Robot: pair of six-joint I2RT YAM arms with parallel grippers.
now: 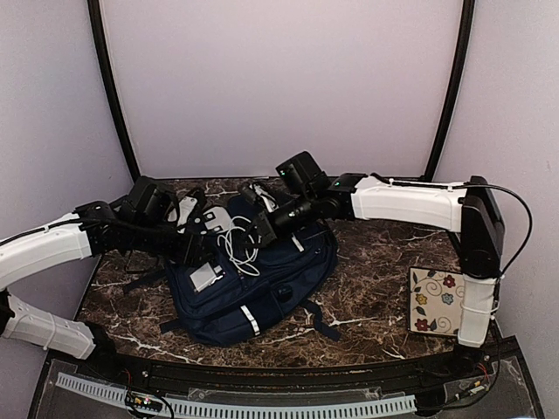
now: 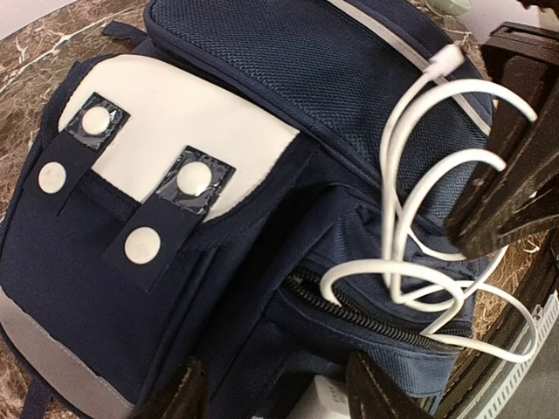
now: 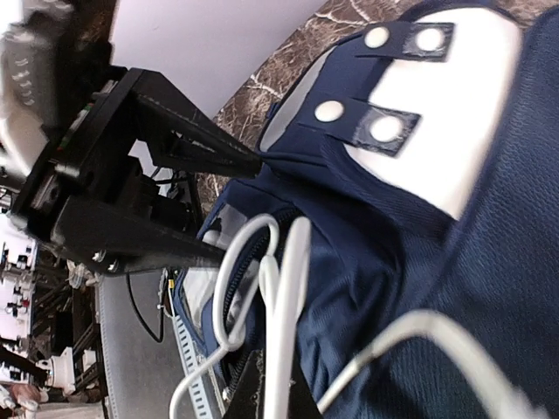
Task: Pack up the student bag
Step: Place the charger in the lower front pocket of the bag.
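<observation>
The counter [image 1: 376, 297] is dark brown marble with white veins, closed in by pale lilac walls [image 1: 279, 78] and two black curved poles [image 1: 113, 96] behind the backpack. One large navy-blue fabric backpack [image 1: 262, 297] with a pale grey patch lies mid-counter. One thin white cable [image 1: 238, 244] is looped on top of it. One square floral-patterned card [image 1: 434, 301] lies to the right of the backpack, well apart from it.

Only the top view shows the card and the poles. Only the wrist views show the four round white studs [image 2: 192, 179] on the backpack's patch and its unzipped pocket [image 2: 367, 305].

The left end effector [image 2: 284, 384] stands moderately wide at that pocket's mouth. The right end effector [image 3: 266, 384] is narrow, pinched on a strand of the cable above the backpack.
</observation>
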